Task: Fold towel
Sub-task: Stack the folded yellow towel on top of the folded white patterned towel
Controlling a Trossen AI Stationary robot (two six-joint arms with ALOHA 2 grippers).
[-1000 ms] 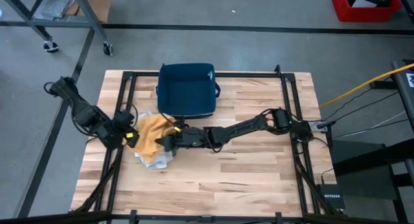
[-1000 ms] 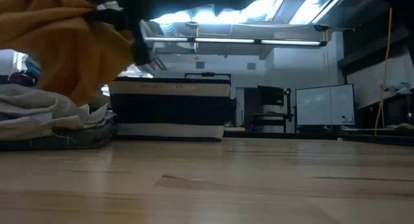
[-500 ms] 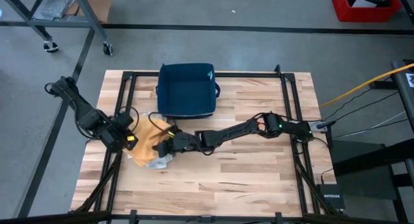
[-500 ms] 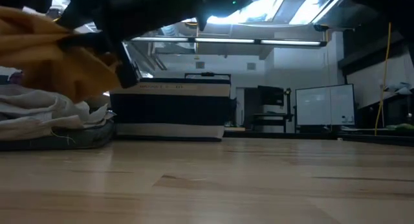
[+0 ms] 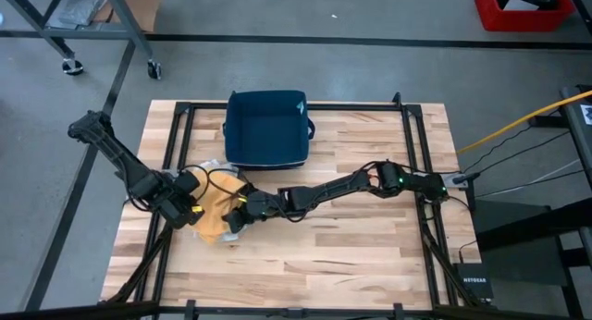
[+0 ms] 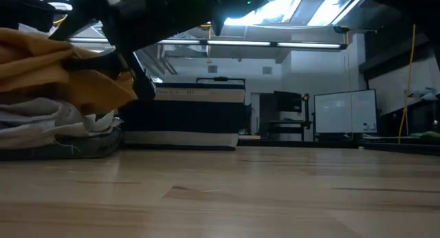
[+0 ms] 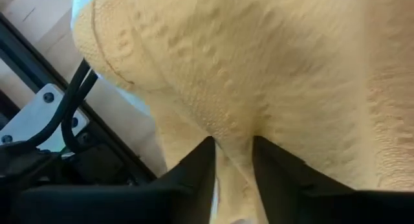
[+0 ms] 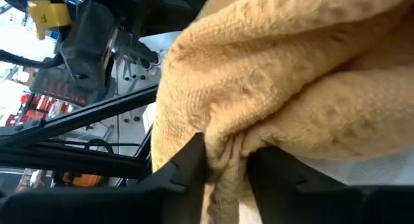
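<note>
The yellow waffle towel (image 5: 216,205) lies bunched on a stack of pale folded towels (image 6: 48,128) at the table's left. In the low view the yellow towel (image 6: 55,66) rests on top of that stack. My left gripper (image 5: 191,210) is at the towel's left side and my right gripper (image 5: 233,217) is at its right side. Each is opening around a fold of the towel. In the left wrist view my left gripper (image 7: 233,144) has cloth between its fingers, and in the right wrist view so does my right gripper (image 8: 226,149). My left gripper is opening around a raised ridge of the towel (image 7: 234,130) at its left side. It comes steeply from above. The cloth around it is slack and rests on the stack. One layer or several, I cannot tell. My right gripper is opening around a gathered fold of several layers (image 8: 228,138) at the towel's right side. It comes from the table's right, slanting a little downward. The towel bulges slack beyond the fingers and lies on the stack.
A navy fabric bin (image 5: 268,128) stands just behind the towels, toward the far edge. A black frame (image 5: 176,144) runs around the table top. Bare wood (image 5: 351,255) lies to the right and near side.
Both grippers have gone down with the yellow towel, the left one also a little toward the near edge. The towel hung bunched above the pale stack and has now sunk onto it, flatter than before.
</note>
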